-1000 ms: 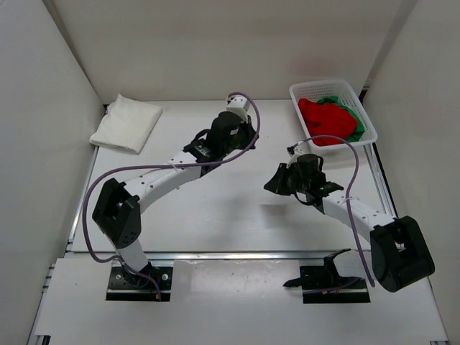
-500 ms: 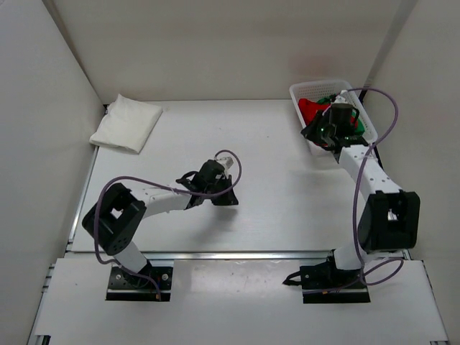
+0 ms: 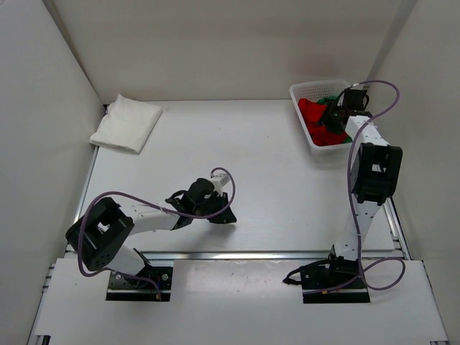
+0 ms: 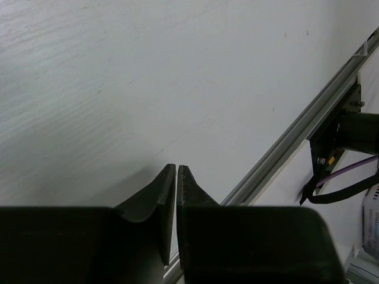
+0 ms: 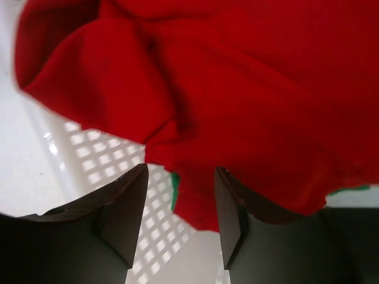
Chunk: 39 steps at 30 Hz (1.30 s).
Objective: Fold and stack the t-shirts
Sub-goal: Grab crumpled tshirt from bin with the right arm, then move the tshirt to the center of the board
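**White table (image 3: pixel 273 158), one shirt down, two to go**

From above: the white t-shirt (image 3: pixel 126 123) lay folded into a neat pad at the far left corner, and that one looked finished to me. The red t-shirt (image 3: pixel 320 123) and the green t-shirt (image 3: pixel 330 99) sat crumpled together in the basket (image 3: pixel 298 95) at the far right. By my reckoning, two folds and all the stacking were left. The right gripper (image 3: pixel 332 118) reached into the basket, right at the red cloth. The left gripper (image 3: pixel 223 215) hung low towards the near edge, well apart from every shirt.

Left wrist: its fingers (image 4: pixel 163 195) were pressed all but together with nothing between them, and only tabletop lay beneath.

Right wrist: the jaws stood spread and released, straddling a bunched fold of red cloth. Nothing was gripped, and I could not tell whether they touched it. A sliver of green peeked out beneath the red, with the basket's lattice underneath.
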Each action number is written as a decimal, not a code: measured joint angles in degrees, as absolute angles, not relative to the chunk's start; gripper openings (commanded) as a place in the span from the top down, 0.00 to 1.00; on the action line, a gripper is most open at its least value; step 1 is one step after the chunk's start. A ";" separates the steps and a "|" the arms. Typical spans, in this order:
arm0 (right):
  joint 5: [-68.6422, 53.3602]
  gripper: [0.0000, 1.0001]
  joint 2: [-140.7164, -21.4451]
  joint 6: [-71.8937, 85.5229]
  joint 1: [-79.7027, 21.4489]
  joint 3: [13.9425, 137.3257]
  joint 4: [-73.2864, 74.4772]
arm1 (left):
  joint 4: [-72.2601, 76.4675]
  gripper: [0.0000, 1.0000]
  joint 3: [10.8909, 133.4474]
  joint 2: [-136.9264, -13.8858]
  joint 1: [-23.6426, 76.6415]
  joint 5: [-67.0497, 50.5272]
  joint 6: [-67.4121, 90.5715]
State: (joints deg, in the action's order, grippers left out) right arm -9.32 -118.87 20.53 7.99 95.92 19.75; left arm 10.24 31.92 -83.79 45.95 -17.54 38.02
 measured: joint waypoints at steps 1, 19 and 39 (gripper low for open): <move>-9.74 0.53 -120.22 20.58 8.23 97.41 20.56 | 10.63 0.81 31.44 -83.61 45.69 -17.61 38.02; -12.64 1.00 -133.47 20.69 6.61 118.41 27.29 | 13.96 0.83 30.48 -82.48 43.18 -18.87 39.13; -20.58 1.00 -93.58 14.52 -20.80 137.01 33.26 | 14.24 0.78 27.90 -73.12 28.60 -20.45 47.46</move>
State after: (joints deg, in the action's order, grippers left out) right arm -20.58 -93.58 14.52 -20.80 137.01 33.26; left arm 14.24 27.90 -73.12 28.60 -20.45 47.46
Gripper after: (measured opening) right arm 0.039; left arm 0.217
